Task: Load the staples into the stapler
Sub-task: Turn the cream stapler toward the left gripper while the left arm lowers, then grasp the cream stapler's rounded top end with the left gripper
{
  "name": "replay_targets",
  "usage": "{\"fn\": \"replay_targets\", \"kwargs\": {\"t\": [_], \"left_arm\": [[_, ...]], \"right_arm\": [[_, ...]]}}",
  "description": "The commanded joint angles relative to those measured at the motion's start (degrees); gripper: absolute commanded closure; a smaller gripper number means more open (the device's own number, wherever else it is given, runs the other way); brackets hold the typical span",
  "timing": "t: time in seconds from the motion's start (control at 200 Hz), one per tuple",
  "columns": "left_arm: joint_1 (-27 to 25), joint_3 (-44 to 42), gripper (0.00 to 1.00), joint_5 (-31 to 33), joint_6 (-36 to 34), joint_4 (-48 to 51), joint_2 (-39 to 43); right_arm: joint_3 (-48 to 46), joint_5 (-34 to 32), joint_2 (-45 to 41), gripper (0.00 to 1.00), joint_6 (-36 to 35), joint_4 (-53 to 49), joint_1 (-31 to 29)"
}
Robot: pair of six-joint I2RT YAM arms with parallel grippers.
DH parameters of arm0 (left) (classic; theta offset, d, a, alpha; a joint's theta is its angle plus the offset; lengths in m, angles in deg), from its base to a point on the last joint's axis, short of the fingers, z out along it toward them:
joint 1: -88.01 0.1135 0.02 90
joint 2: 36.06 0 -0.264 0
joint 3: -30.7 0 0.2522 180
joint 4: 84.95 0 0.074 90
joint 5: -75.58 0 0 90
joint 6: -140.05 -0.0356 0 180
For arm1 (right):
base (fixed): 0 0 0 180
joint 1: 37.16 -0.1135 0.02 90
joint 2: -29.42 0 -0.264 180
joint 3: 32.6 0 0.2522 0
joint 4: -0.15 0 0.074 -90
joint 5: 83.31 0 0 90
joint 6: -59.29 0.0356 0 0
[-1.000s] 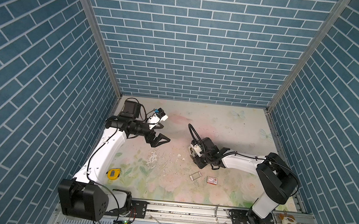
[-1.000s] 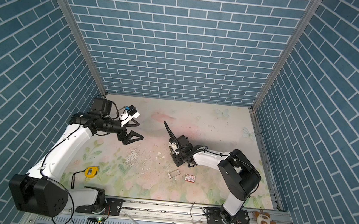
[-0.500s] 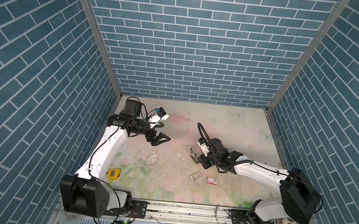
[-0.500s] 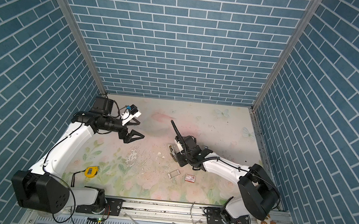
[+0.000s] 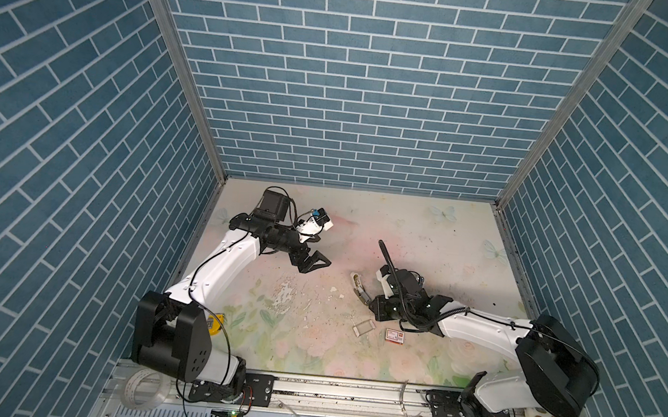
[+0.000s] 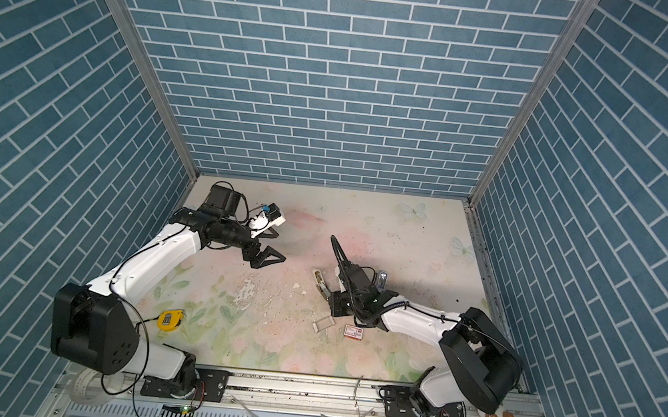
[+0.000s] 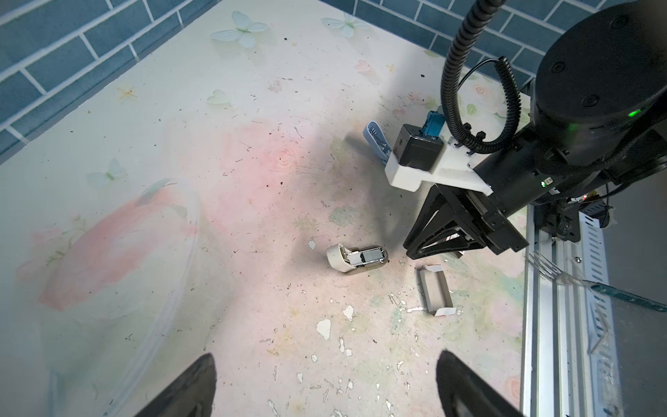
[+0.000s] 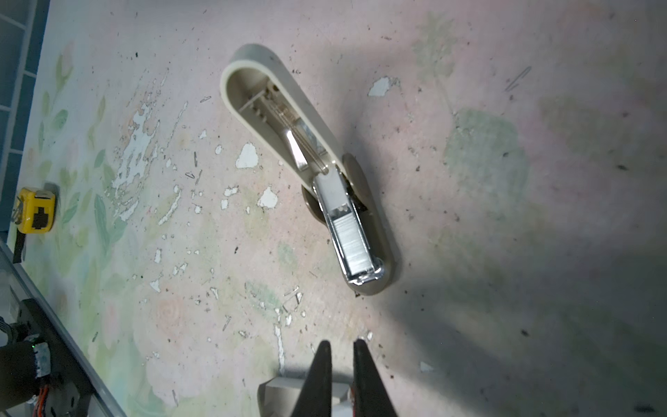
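Right gripper (image 8: 341, 346) has backed off the stapler (image 8: 321, 169), and its fingers (image 8: 323, 375) have drawn nearly together: a thin slit between them, nothing pinched that shows. Stapler has not shifted. It lies open on the mat (image 8: 505, 108) just ahead of those fingertips, apart from them, lid (image 8: 252, 83) swung away at the far end. The staples (image 8: 352, 242) sit inside it at the end nearer the fingertips, a ribbed silver block lying flat. Empty tray (image 7: 433, 292) is below the fingers, just behind their tips. Red box (image 5: 394, 335) is beside the tray, back under the gripper. Left gripper (image 7: 325, 355) hangs with fingers spread wide, empty, the stapler ahead of it and well apart. Reading: the strip looks delivered and let go, so loading seems done bar folding the lid down until it latches. Whether the block is fully seated I cannot tell.
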Motion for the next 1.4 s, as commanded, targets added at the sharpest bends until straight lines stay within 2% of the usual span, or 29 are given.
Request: {"fn": "replay_targets", "kwargs": {"t": [0.0, 0.23, 0.575, 1.07, 1.395], "left_arm": [[-0.44, 0.31, 0.05, -0.29, 0.59, -1.85, -0.68], [-0.53, -0.02, 0.08, -1.10, 0.32, -2.38, -1.30], [-0.95, 1.21, 0.08, -1.11, -0.06, -2.36, -2.63], [-5.15, 1.12, 0.19, 3.92, -6.60, 0.98, -5.19], [-7.63, -3.06, 0.22, 6.42, -8.99, 1.19, -6.29]], "right_arm": [[0.62, 2.03, 2.67, 0.85, 4.45, 3.93, 0.29], [1.02, 4.37, 7.38, 0.85, 5.90, 7.05, 1.42], [1.75, 3.10, 8.80, 0.85, 5.40, 3.63, 5.37], [5.52, 5.98, 13.70, 0.84, 0.59, 0.81, 10.27], [4.71, 9.33, 7.23, 0.80, -1.02, -1.77, 13.59]]}}
